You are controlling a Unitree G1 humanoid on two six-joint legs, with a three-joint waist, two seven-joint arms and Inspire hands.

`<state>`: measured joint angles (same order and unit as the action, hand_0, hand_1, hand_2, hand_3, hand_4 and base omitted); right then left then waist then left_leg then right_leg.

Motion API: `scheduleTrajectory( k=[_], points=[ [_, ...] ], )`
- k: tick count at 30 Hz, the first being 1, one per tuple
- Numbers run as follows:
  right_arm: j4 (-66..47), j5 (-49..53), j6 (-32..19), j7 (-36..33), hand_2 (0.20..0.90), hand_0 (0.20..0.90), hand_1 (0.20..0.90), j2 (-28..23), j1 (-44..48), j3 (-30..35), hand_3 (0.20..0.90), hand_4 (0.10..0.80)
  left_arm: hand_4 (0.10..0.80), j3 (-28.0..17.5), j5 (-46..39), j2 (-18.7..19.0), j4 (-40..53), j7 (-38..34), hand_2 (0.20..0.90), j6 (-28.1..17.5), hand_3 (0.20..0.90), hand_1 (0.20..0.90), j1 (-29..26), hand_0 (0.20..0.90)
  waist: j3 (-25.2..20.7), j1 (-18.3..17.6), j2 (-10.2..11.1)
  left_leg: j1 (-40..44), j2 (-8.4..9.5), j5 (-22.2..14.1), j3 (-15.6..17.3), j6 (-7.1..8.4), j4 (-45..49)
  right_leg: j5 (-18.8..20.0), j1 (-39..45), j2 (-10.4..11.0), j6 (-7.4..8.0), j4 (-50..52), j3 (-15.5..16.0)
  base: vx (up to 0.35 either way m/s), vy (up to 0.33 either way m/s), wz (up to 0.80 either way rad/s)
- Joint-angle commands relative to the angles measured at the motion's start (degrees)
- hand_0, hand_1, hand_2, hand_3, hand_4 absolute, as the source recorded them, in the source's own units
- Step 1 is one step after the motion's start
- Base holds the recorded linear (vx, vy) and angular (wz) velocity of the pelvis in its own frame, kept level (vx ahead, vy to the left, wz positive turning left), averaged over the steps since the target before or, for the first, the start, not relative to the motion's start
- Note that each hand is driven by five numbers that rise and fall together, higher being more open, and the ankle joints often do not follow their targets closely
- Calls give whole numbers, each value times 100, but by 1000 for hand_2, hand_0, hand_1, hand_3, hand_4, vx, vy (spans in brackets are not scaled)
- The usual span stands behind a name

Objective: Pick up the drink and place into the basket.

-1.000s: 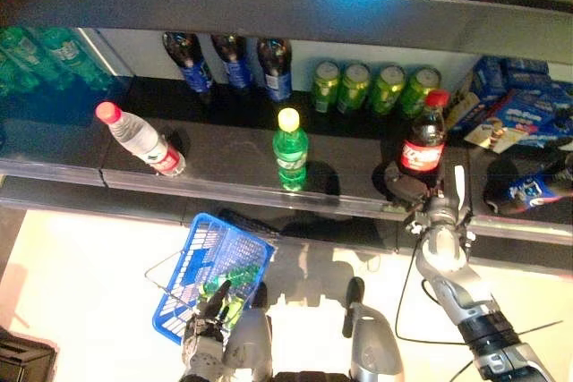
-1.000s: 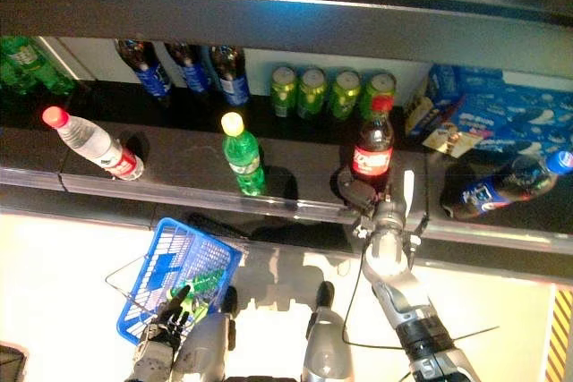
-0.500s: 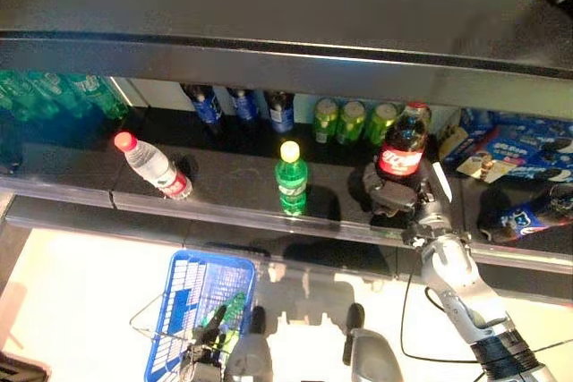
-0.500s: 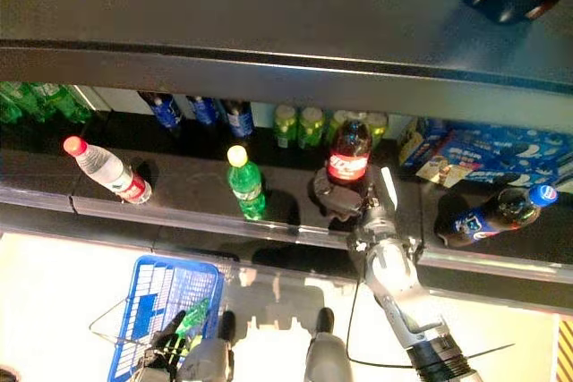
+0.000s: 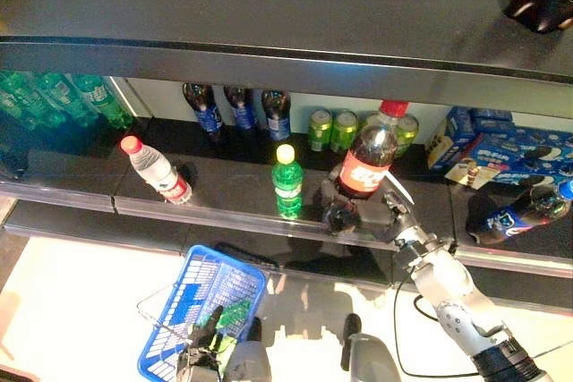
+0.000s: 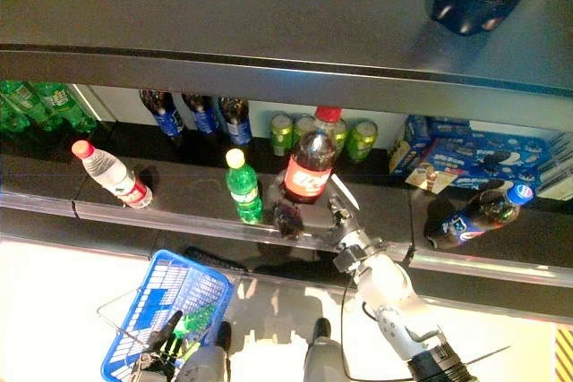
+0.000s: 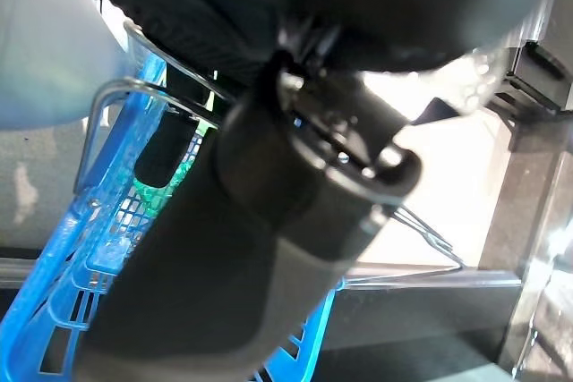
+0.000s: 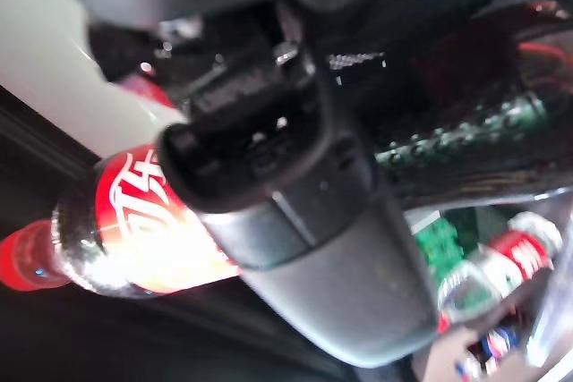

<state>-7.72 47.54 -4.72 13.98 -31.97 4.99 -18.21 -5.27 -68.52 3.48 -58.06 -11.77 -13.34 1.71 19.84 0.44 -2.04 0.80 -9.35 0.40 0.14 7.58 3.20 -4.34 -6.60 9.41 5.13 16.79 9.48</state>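
My right hand (image 5: 345, 207) is shut on a cola bottle (image 5: 366, 155) with a red cap and red label, gripping its lower part. The bottle is lifted off the shelf and leans to the right, in front of the green cans. In the right wrist view the cola bottle (image 8: 134, 239) lies across the thumb (image 8: 295, 212). A blue wire basket (image 5: 199, 304) hangs low at the left with a green bottle (image 5: 231, 314) inside. My left hand (image 5: 202, 357) is shut on the basket's handle (image 7: 170, 145).
On the shelf stand a green soda bottle (image 5: 286, 182), a tilted water bottle (image 5: 157, 170), dark cola bottles (image 5: 242, 112), green cans (image 5: 331, 130) and green bottles (image 5: 63, 100). Blue snack boxes (image 5: 501, 136) and a lying blue-labelled bottle (image 5: 524, 212) are at the right. An upper shelf (image 5: 269, 55) overhangs.
The camera has shifted. My right hand has moved left and toward the shelf's front edge with the cola bottle, which now tilts more. The basket stays in the left hand.
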Motion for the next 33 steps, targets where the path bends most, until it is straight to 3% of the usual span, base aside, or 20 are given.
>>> scheduleTrajectory(
  k=[1,4,5,8,9,10,12,14,15,17,22,28,33],
  points=[
    [-1221,764,-169,1198,300,300,300,133,356,0,200,100,100,-188,-264,966,174,389,300,-1254,200,300,-83,300,-655,2,-35,-283,-315,653,-76,106,45,-482,360,-456,-332,-96,-18,-38,-142,16],
    [-1215,900,211,1847,300,300,300,192,315,-311,200,100,100,-233,-316,1035,373,549,300,-1332,200,300,7,300,-626,122,-20,-436,-430,1073,103,208,-306,-387,540,-515,-315,-344,166,-6,-162,28],
    [-1198,885,273,2183,300,300,300,187,269,-450,200,100,100,-209,-257,1074,515,624,300,-1362,200,300,47,300,-623,161,-22,-507,-492,1275,437,266,-517,-296,681,-511,-293,-548,338,17,-140,69],
    [-1188,841,239,2446,300,300,300,183,181,-537,200,100,100,-172,-91,1109,665,674,300,-1353,200,300,51,300,-628,174,-23,-563,-523,1429,898,308,-545,-214,839,-474,-272,-721,588,4,-74,87],
    [-1170,850,154,2604,300,300,300,116,132,-586,200,100,100,-93,58,1151,830,694,300,-1290,200,300,1,300,-614,174,-21,-660,-534,1526,1313,351,-359,-200,972,-430,-281,-805,836,1,-90,86],
    [-1162,902,115,2715,300,300,300,57,162,-644,200,100,100,-3,142,1193,926,782,300,-1312,200,300,-26,300,-609,195,39,-722,-493,1446,1390,434,-69,-283,1086,-349,-266,-828,959,-22,-64,109],
    [-1049,982,131,2892,300,300,300,54,455,-845,200,100,100,52,78,1228,990,999,300,-1445,200,300,-24,300,-627,331,129,-762,-312,1169,1054,240,425,-93,1007,-217,-286,-935,993,-121,85,131],
    [-965,1064,245,3069,300,300,300,54,824,-1078,200,100,100,103,-29,1216,1107,1128,300,-1670,200,300,-10,300,-663,462,214,-690,-72,979,586,166,915,24,953,-112,-293,-1077,875,-126,226,18],
    [-997,1034,215,3143,300,300,300,99,968,-1264,200,100,100,92,36,1201,1216,1183,300,-1789,200,300,-22,300,-732,510,226,-321,49,589,607,46,567,70,905,-46,-225,-1087,890,-56,206,-39],
    [-1064,928,176,3175,300,300,300,195,943,-1354,200,100,100,148,125,1247,1380,1134,300,-1781,200,300,-55,300,-777,531,187,-181,8,616,658,45,219,81,939,-52,-190,-1126,929,3,164,10],
    [-1201,674,183,2869,300,300,300,740,981,-1730,200,100,100,393,902,1344,2122,970,300,-1527,200,300,-141,300,-849,837,221,-30,270,181,317,-85,150,198,1206,37,-10,-1304,978,52,134,69],
    [-1027,-172,-473,1631,300,300,300,1205,996,-1977,200,100,100,683,1915,1544,3559,751,300,-966,200,300,70,300,-918,1236,259,50,572,24,37,-281,66,287,1500,77,103,-1555,1057,83,105,50],
    [-940,-324,-561,609,300,300,300,1389,1362,-1733,200,100,100,859,2553,1784,4659,879,300,-411,200,300,157,300,-871,1491,359,-1,722,22,-338,-365,16,234,1564,-44,46,-1589,993,50,-12,57]
  ],
)
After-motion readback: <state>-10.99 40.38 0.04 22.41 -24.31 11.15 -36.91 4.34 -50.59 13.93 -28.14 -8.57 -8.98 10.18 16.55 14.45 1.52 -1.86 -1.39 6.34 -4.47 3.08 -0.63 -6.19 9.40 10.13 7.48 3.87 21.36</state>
